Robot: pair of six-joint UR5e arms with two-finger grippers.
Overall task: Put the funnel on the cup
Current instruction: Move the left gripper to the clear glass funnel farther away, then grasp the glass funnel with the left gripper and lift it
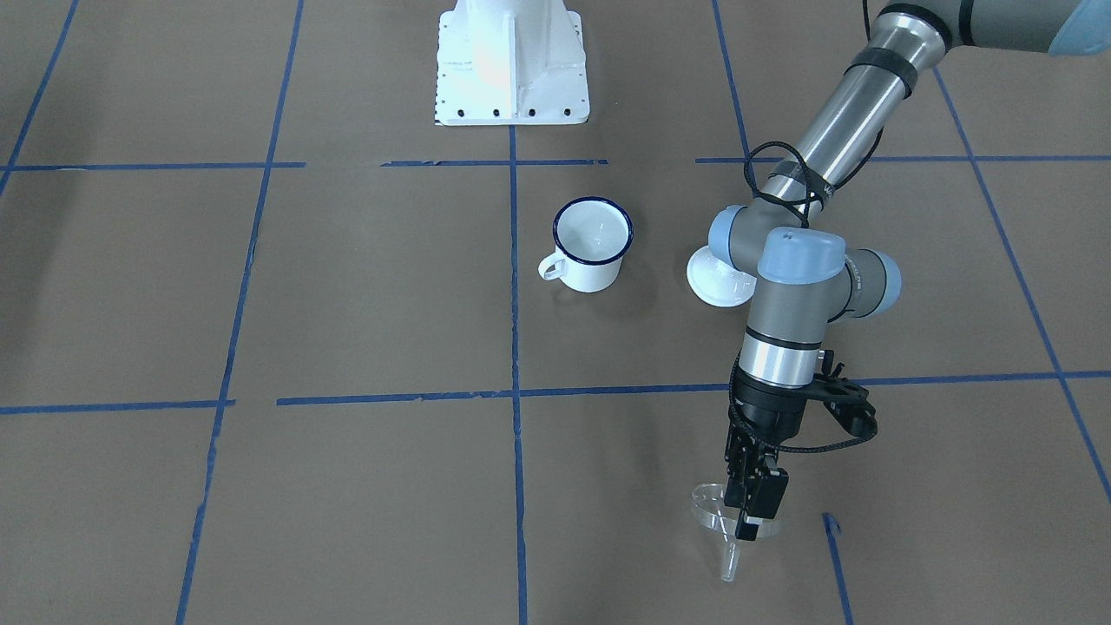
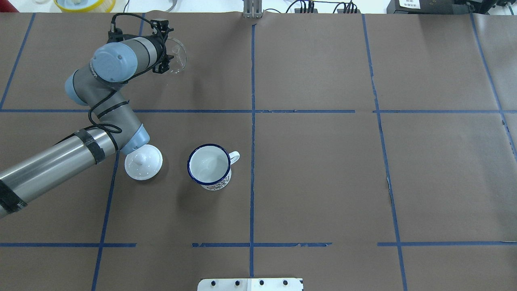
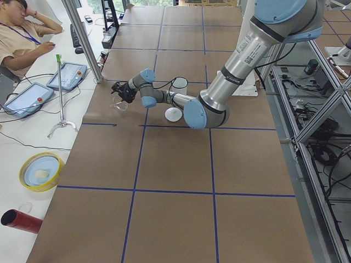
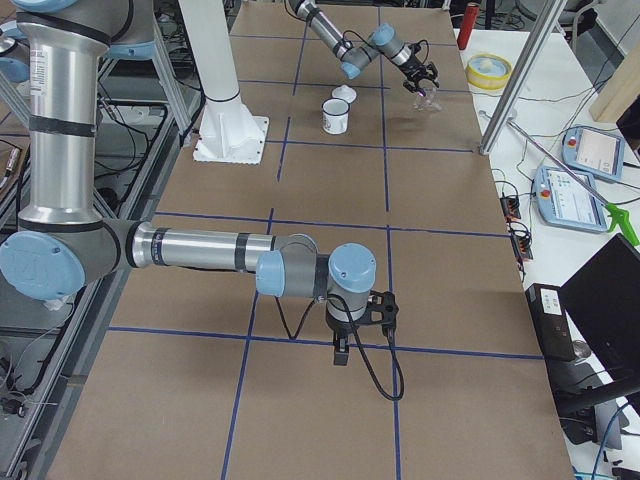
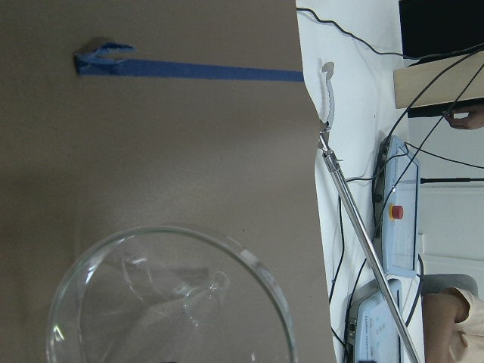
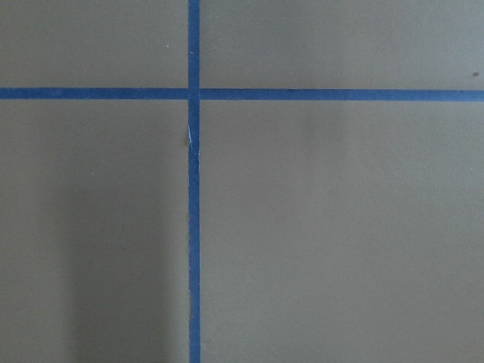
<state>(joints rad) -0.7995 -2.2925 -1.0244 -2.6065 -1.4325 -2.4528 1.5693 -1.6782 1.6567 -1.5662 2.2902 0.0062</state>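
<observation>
Overhead exterior view has the cup [image 2: 210,166] standing alone near the middle of the table [image 2: 323,161], with nothing on top of it. The funnel [image 1: 713,510] is well apart from it, at the table edge far from the robot. The left gripper [image 1: 753,521] is down on the funnel, and its fingers are still open, closing on the rim. So I think the grab is not done yet. Lifting the funnel, bringing it to the cup and setting its spout inside are all left to do. The right gripper [image 4: 341,352] hangs over bare table, and it is spread open. A round white lid [image 2: 143,162] lies near the cup. The cup has a small colored print low on its side, too small to read
</observation>
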